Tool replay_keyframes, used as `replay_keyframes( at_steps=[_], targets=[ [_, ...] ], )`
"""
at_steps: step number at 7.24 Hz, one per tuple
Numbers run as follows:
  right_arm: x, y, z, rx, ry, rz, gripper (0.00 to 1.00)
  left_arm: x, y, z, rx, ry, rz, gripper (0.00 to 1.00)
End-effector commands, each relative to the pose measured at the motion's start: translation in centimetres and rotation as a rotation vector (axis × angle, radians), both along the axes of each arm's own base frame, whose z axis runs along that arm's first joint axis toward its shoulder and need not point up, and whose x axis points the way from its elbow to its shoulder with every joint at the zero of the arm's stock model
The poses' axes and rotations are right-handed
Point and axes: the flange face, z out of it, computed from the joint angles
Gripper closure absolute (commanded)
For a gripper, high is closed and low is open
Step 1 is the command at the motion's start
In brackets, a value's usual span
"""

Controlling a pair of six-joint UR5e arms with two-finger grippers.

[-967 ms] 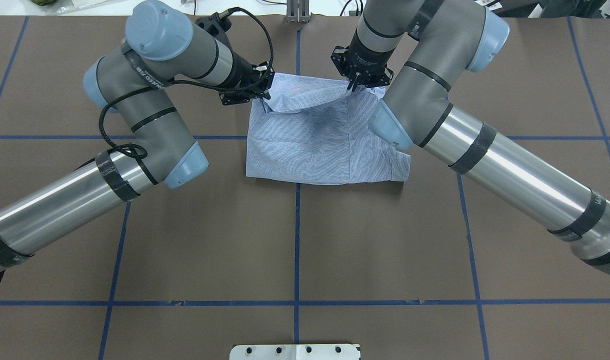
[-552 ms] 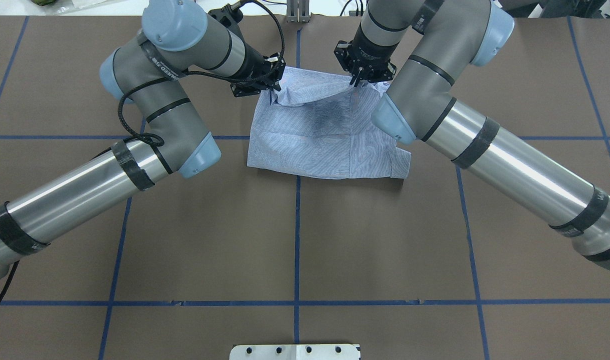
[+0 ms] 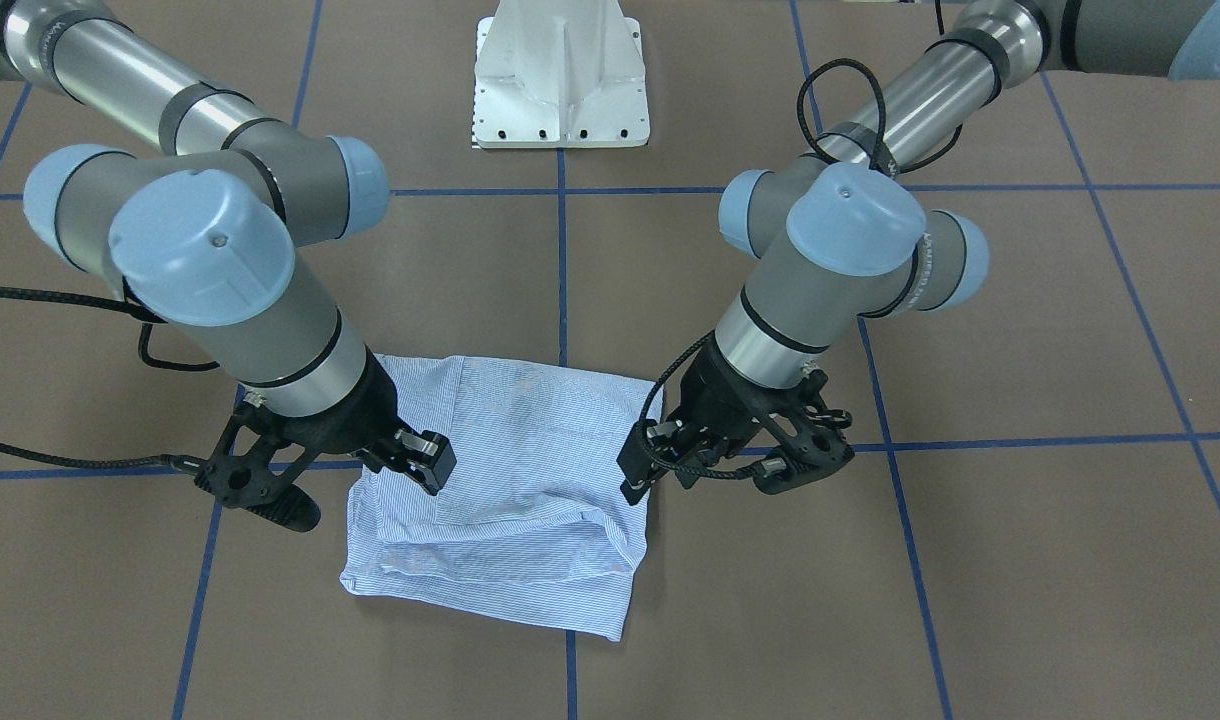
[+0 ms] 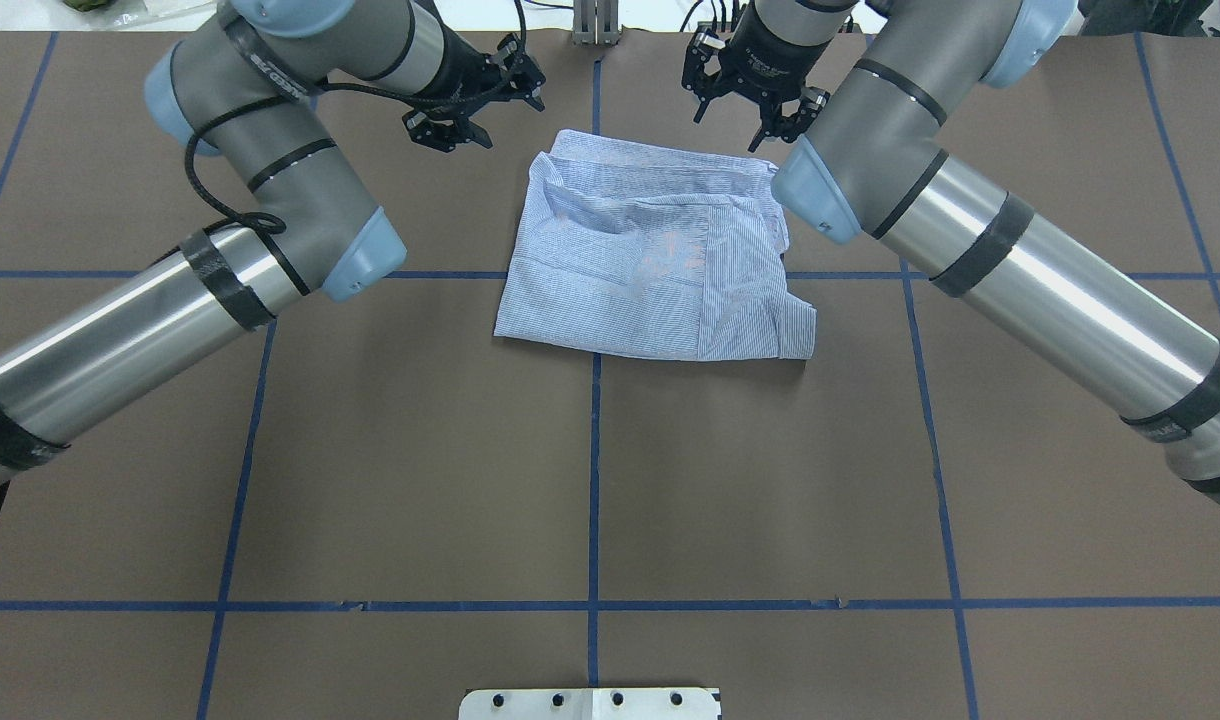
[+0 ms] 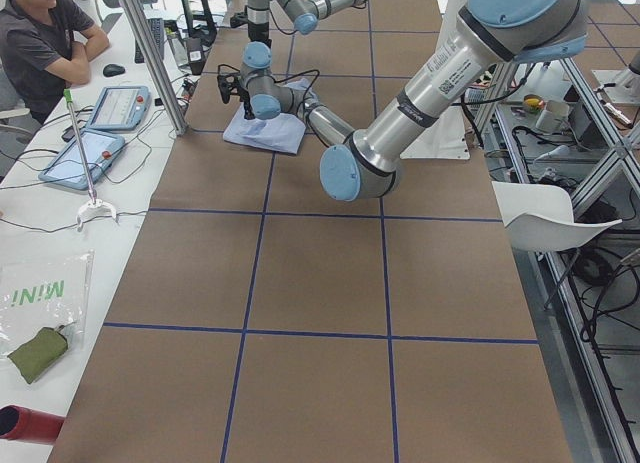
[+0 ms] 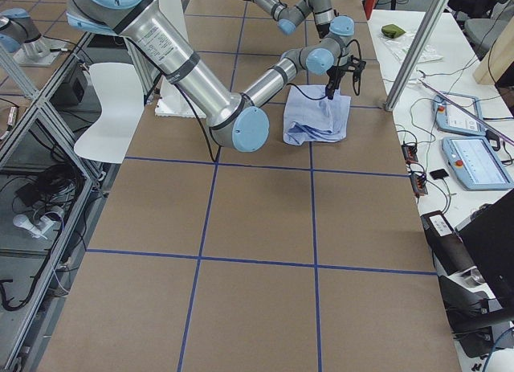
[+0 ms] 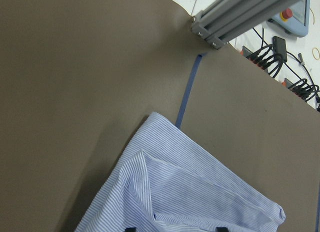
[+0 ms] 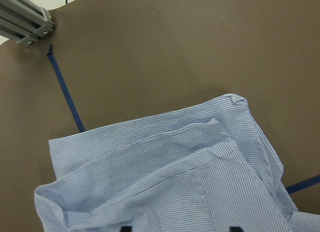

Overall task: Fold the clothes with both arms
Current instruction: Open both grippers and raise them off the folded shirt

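The right gripper's fingers are standing wide apart and gripping nothing, and the left gripper's fingers are spreading just as wide, also with nothing between them. In each wrist view only the dark fingertips are peeking in at the bottom edge, with striped cloth lying beneath them. The light blue shirt is lying folded into a rough rectangle on the brown table cover, between the two grippers and slightly toward the robot from them, with a looser, rumpled layer along the edge nearest the fingers. From overhead, the left gripper is hanging just beyond the shirt's corner on its side, and the right gripper is doing likewise at the opposite corner. Outward from the fingers, blue tape lines are crossing the cover.
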Motion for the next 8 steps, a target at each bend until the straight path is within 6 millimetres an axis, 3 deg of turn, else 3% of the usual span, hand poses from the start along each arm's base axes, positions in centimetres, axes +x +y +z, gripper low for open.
replay_keyframes(
  at_steps=[1,2,3,4,5,6,8],
  targets=[
    [0.7,0.0,-2.1,0.015,-0.033,-0.011,0.01,-3.3,-1.5,2.2,-0.045,-0.005,0.017,0.00],
    [0.9,0.0,-2.3,0.035,-0.029,-0.010,0.00,-4.7,-2.1,3.6,-0.030,-0.027,0.011,0.00],
    [3.4,-0.5,-2.7,0.113,-0.018,-0.007,0.00,-8.0,-1.6,6.8,0.020,-0.067,0.031,0.00],
    [7.7,-1.7,-1.1,0.154,0.000,0.001,0.00,-13.2,-1.3,10.1,0.075,-0.103,0.050,0.00],
    [12.2,-2.1,2.5,0.228,0.042,-0.026,0.00,-18.3,-0.3,13.0,0.145,-0.153,0.049,0.00],
    [17.0,-2.8,6.9,0.294,0.110,-0.076,0.00,-21.8,1.1,15.2,0.192,-0.203,0.053,0.00],
    [26.0,-2.6,14.1,0.379,0.233,-0.190,0.00,-26.6,3.6,19.0,0.250,-0.318,0.105,0.00]
  ],
)
